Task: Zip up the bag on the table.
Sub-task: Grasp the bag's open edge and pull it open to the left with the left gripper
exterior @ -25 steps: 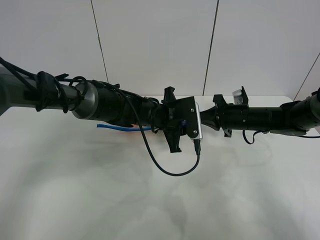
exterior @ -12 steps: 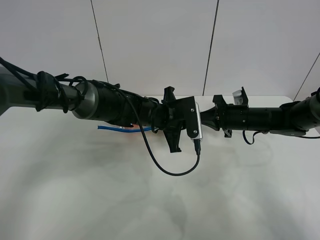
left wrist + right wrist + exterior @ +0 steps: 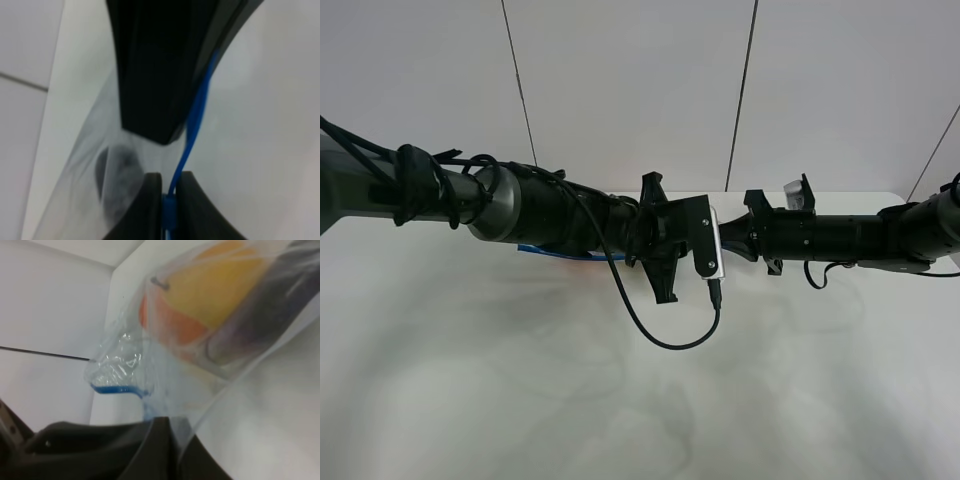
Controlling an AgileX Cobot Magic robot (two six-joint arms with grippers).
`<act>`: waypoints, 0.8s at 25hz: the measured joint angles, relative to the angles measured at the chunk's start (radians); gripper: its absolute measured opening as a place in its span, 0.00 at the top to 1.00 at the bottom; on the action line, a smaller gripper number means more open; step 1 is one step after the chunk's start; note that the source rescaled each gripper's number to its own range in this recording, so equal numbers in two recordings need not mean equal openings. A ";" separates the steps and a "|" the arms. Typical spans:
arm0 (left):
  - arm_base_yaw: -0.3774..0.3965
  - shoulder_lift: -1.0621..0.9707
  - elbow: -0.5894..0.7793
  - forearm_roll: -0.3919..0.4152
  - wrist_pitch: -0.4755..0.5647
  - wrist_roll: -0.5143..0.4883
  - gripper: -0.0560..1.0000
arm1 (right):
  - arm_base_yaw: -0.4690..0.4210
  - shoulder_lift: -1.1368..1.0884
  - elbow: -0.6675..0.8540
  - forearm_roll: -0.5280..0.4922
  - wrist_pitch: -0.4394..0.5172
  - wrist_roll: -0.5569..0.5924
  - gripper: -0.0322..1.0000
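Left claw (image 3: 170, 184) pinching the blue zipper strip (image 3: 193, 127), right claw (image 3: 170, 440) clamping the clear crinkly plastic bag (image 3: 220, 305); zipping seemingly incomplete.

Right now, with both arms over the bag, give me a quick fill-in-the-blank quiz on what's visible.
1. The left fingers pinch the bag's ___ zipper strip.
2. Through the clear plastic show a yellow item, a dark item and an ___ item.
3. The table under the arms is ___.
Missing words: blue, orange, white.
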 joint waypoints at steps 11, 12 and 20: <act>-0.003 0.000 0.000 0.000 -0.323 0.000 0.95 | 0.008 0.000 -0.001 -0.004 -0.021 -0.003 0.97; -0.003 0.000 0.000 0.000 -0.341 0.001 0.95 | 0.008 0.000 -0.001 -0.005 -0.024 -0.003 0.97; 0.063 0.000 0.000 -0.001 -0.464 0.001 0.95 | -0.003 0.000 -0.001 -0.030 -0.028 -0.009 0.97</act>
